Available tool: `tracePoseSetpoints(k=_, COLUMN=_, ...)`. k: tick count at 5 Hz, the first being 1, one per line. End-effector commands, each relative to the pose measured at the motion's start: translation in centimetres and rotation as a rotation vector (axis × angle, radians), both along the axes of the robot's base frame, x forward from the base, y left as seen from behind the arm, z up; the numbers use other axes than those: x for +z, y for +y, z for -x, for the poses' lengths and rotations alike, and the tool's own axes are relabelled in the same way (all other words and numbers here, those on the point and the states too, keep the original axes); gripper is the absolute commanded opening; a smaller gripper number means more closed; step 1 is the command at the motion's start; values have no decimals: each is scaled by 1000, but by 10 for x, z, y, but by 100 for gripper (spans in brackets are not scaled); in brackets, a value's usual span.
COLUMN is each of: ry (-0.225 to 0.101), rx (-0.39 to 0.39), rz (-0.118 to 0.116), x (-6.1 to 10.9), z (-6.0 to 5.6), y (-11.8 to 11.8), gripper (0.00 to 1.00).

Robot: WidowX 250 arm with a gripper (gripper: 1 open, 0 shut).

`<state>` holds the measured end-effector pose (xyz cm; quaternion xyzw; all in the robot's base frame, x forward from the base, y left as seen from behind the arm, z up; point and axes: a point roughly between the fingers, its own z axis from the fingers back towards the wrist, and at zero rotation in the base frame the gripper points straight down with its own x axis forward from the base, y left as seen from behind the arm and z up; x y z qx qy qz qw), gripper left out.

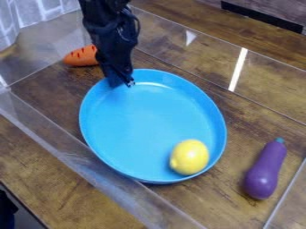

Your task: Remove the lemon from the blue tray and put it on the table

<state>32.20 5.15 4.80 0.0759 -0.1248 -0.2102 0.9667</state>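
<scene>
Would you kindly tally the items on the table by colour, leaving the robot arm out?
Yellow: 1, the lemon
Blue: 1, the blue tray
Purple: 1, the eggplant
Orange: 1, the carrot
Total: 4

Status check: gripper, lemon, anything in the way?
Gripper shut on blue tray far rim. Lemon inside tray, untouched. Eggplant beside on table.
</scene>
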Motion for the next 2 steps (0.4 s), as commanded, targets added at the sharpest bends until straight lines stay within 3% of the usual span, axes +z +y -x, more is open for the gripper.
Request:
tracePoseSetpoints(k=1, ry=17, rx=-81, rz=-36, x=-12, z=-3, y=-8, gripper=0)
tracePoseSetpoints(k=2, ry=31, rx=-97, rz=-60, x=-26, z=-12, y=-4, gripper=0)
